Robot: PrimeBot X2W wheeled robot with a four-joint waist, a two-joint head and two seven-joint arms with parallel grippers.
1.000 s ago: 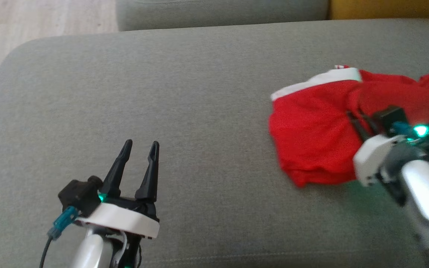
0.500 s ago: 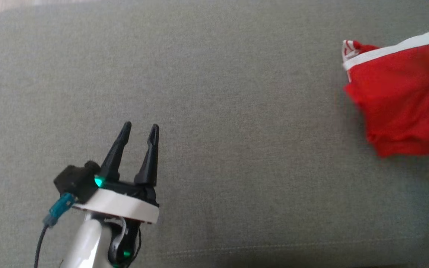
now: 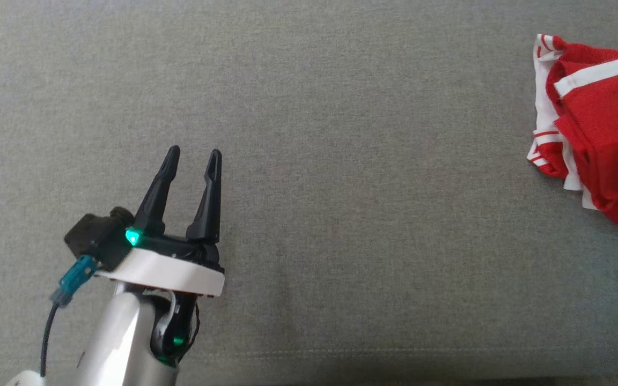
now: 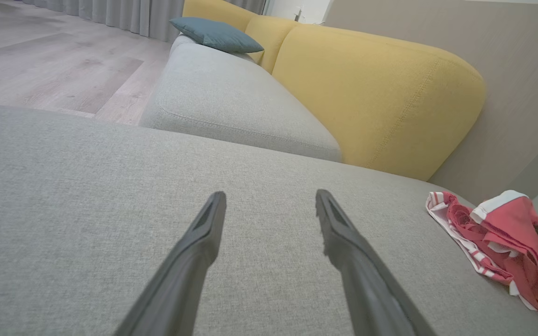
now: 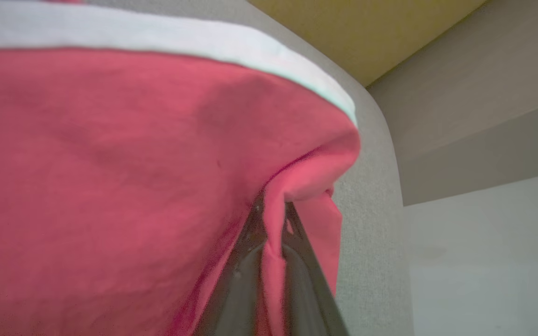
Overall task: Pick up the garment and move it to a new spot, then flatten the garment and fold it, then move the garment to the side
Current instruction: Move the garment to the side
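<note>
The garment point(image 3: 598, 134) is red with white bands, bunched at the right edge of the grey sofa seat in the head view. It also lies crumpled at the far right of the left wrist view as the garment point(image 4: 507, 238). In the right wrist view my right gripper point(image 5: 272, 210) is shut on a fold of the garment point(image 5: 110, 163), red cloth pinched between its two dark fingers. My left gripper point(image 3: 191, 156) stands open over bare seat at the lower left, far from the cloth; its fingers point(image 4: 203, 233) hold nothing.
The grey sofa seat point(image 3: 341, 161) spreads wide between the left gripper and the garment. A yellow backrest point(image 4: 376, 93) and a second grey cushion point(image 4: 222, 98) with a blue pillow point(image 4: 217, 35) lie beyond. Wooden floor point(image 4: 40, 60) shows to the left.
The head camera has tipped down and swung, so the seat's far edge has left the picture. The garment hangs more bunched at the right edge, striped cloth now showing. Left gripper stays open.
</note>
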